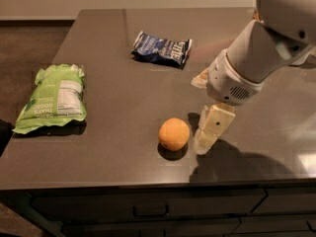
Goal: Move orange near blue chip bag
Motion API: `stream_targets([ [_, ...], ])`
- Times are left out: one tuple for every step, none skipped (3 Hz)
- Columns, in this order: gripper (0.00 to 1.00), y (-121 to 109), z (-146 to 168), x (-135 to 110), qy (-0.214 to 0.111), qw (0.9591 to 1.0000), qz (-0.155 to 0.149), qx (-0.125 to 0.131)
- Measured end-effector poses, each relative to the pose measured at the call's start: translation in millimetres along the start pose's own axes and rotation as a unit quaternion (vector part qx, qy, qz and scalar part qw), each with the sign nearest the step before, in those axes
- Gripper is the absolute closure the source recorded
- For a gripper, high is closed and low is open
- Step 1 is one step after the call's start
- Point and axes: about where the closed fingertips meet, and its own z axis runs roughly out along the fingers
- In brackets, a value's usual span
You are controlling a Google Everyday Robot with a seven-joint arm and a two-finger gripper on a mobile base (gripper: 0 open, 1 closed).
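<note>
The orange (174,134) sits on the dark table (118,107) near its front edge. The blue chip bag (162,49) lies flat toward the back of the table, well apart from the orange. My gripper (207,132) hangs from the white arm (256,53) just right of the orange, low over the table, with two cream fingers (213,128) showing. It holds nothing that I can see.
A larger light-green bag (53,98) lies at the table's left edge. The table's front edge runs just below the orange, with drawers (148,209) under it. The arm covers the table's back right corner.
</note>
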Motion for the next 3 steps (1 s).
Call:
stream_targets([
  [0.0, 8, 28, -17, -0.017, 0.9996, 0.005, -0.02],
  [0.01, 13, 52, -31, -0.03, 0.999, 0.006, -0.034],
  [0.01, 14, 62, -36, -0.034, 0.9987, 0.005, -0.037],
])
